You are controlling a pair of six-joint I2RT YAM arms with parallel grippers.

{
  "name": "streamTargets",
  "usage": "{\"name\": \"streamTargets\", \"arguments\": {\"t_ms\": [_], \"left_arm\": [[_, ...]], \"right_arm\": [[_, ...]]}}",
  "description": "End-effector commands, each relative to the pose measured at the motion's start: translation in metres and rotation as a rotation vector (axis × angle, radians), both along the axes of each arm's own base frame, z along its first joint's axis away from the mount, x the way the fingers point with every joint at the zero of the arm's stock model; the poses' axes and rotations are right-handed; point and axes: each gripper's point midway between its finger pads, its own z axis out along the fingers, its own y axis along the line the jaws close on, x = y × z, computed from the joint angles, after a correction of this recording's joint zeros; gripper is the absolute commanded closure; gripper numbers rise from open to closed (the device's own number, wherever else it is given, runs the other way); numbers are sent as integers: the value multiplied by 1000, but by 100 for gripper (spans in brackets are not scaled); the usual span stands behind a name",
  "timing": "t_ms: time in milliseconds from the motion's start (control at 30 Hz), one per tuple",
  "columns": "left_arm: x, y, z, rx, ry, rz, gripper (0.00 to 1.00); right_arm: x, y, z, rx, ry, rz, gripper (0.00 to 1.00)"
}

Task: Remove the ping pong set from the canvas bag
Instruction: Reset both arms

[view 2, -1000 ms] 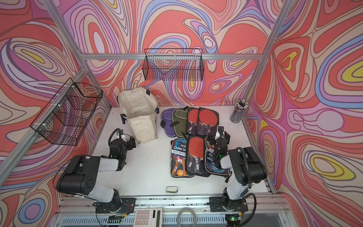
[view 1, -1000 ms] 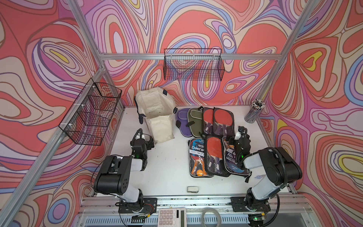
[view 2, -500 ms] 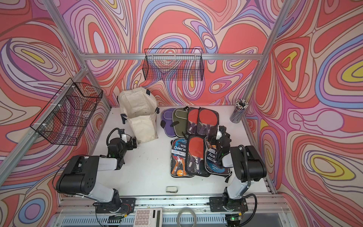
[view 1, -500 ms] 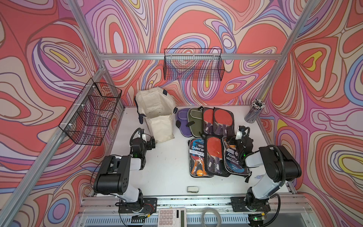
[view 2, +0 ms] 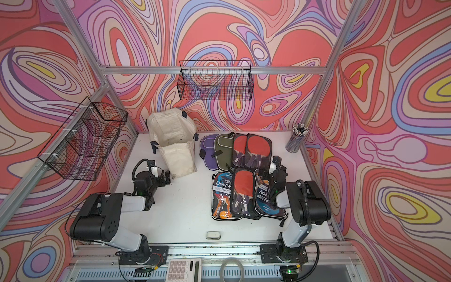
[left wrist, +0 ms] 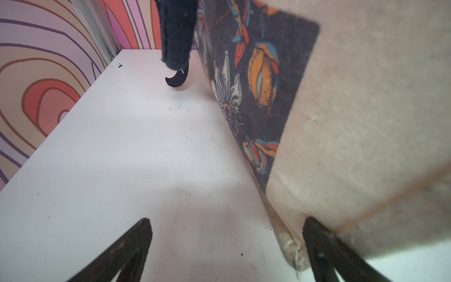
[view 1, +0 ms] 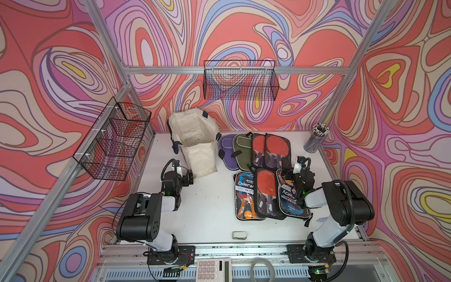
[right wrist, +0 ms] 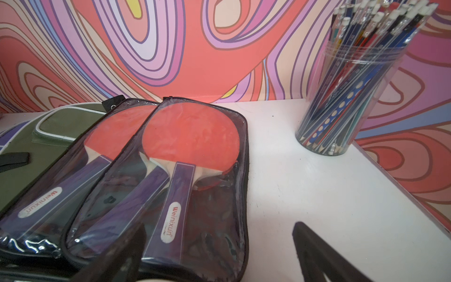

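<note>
Beside canvas bag [view 1: 202, 158], left hand [view 1: 189, 178] wide-open

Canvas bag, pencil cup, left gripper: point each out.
canvas bag [view 1: 202, 158], in a top view, cream front panel.
pencil cup [right wrist: 341, 102], right wrist view, clear wall.
left gripper [left wrist: 227, 222], left wrist view, midway between its open fingertips.

Robot test cell, aluminium frame [view 1: 234, 70], swirl-print walls [view 1: 48, 73], white table [view 1: 210, 207]

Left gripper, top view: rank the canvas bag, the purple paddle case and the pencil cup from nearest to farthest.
From the left gripper, in a top view:
1. canvas bag, right beside it, back left of the table.
2. purple paddle case, just past the bag, mid-table.
3. pencil cup, far back right corner.
</note>
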Motion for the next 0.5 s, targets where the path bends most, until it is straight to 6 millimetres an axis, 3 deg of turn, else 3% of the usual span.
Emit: {"name": "streamTargets", "arguments": {"t_ms": [0, 467], "left_arm": [[5, 0, 9, -2, -30, -12, 0], [5, 0, 9, -4, -29, -10, 0]], "right_arm": [[2, -3, 1, -4, -10, -12, 2], [2, -4, 2, -13, -10, -17, 2]]}}
